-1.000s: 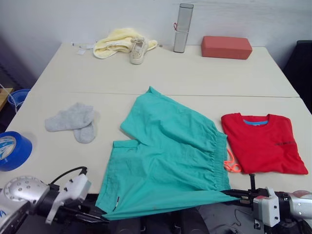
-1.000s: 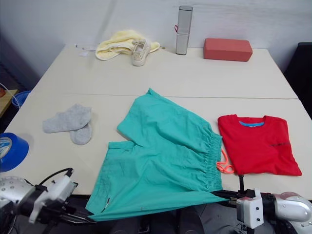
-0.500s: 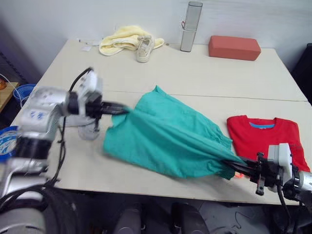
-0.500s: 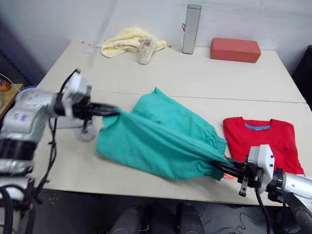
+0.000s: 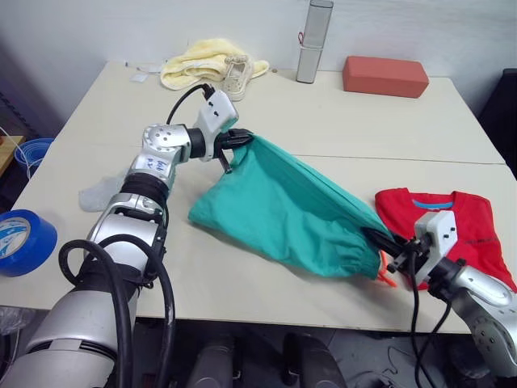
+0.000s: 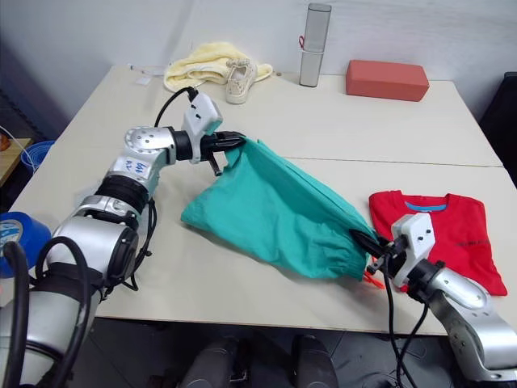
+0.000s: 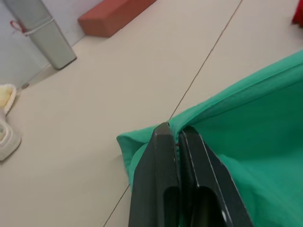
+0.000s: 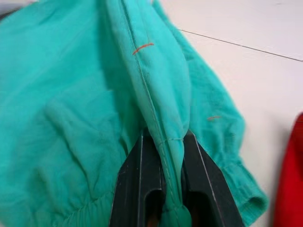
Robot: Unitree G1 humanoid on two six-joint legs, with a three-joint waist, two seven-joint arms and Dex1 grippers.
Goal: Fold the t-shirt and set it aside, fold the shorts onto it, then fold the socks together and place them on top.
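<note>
The teal shorts (image 5: 283, 206) lie doubled over in the middle of the table, stretched between both grippers. My left gripper (image 5: 240, 139) is shut on one corner of the shorts at their far left end, pinching the fabric edge (image 7: 189, 124). At the near right, my right gripper (image 5: 380, 239) is shut on the waistband end, where the cloth (image 8: 163, 109) is bunched between its fingers. The orange drawstring (image 5: 385, 275) hangs below it. The folded red t-shirt (image 5: 464, 230) rests flat at the right, just beyond the right gripper. The grey socks (image 5: 97, 192) lie at the left, partly hidden behind my left arm.
Along the table's back edge are a pale yellow cloth (image 5: 194, 63), an off-white sneaker (image 5: 233, 74), a grey upright canister (image 5: 308, 40) and a red block (image 5: 384, 75). A blue tape roll (image 5: 24, 242) sits at the near left corner.
My left gripper has carried its corner of the shorts farther back and to the right, folding them over. The right gripper has moved well back from the table's near edge, still holding the waistband.
</note>
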